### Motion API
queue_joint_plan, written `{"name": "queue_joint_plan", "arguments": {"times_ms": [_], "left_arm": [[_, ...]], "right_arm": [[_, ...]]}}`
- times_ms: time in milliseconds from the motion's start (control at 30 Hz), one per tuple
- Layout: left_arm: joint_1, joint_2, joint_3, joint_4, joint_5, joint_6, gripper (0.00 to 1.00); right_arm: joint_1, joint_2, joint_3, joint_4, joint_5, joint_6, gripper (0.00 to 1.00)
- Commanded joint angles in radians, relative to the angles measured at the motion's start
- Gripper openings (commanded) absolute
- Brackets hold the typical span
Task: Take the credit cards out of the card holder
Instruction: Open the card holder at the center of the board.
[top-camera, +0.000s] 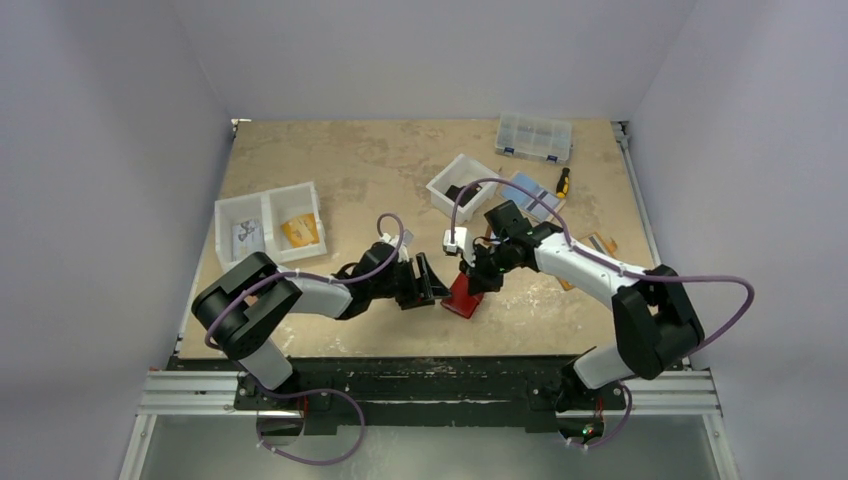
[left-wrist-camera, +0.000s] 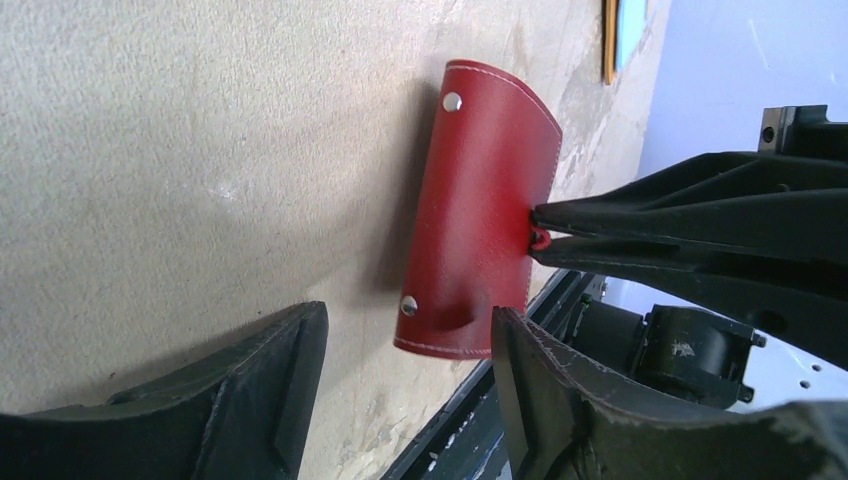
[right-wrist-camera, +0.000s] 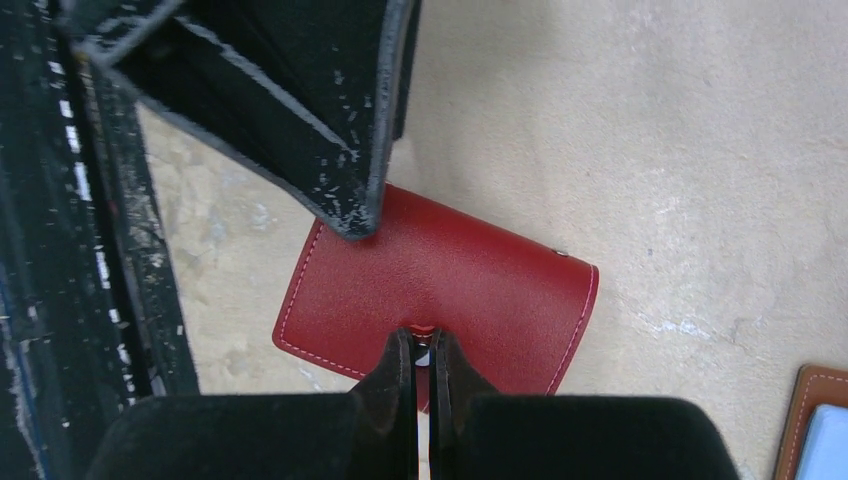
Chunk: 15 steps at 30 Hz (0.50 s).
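Note:
The dark red card holder sits closed near the table's front edge, so the credit cards are hidden. My right gripper is shut on the small red strap tab at the holder's edge, and the cover dimples around the pinch. My left gripper stands open just left of the holder. One of its fingers is beside the holder's near corner, and nothing is between its jaws. Its other finger hangs over bare table.
A split white bin stands at the left and a white tray at the back centre. A clear compartment box and a screwdriver lie further back. A brown holder showing light blue lies right of the grippers. The black front rail runs close in front.

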Motion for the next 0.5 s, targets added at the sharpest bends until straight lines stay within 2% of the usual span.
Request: {"name": "queue_joint_plan", "arguments": {"times_ms": [0, 133, 400, 467], "left_arm": [[0.009, -0.005, -0.052, 0.176, 0.047, -0.052, 0.66], [0.011, 0.012, -0.090, 0.350, 0.089, -0.109, 0.66], [0.008, 0.073, -0.078, 0.527, 0.165, -0.188, 0.66], [0.008, 0.079, -0.077, 0.546, 0.173, -0.198, 0.62]], "right_arm": [[-0.015, -0.081, 0.037, -0.037, -0.129, -0.053, 0.00], [-0.018, -0.108, 0.029, -0.049, -0.157, -0.071, 0.00], [-0.019, -0.104, 0.038, -0.055, -0.173, -0.075, 0.00], [-0.019, -0.104, 0.040, -0.055, -0.178, -0.074, 0.00]]}}
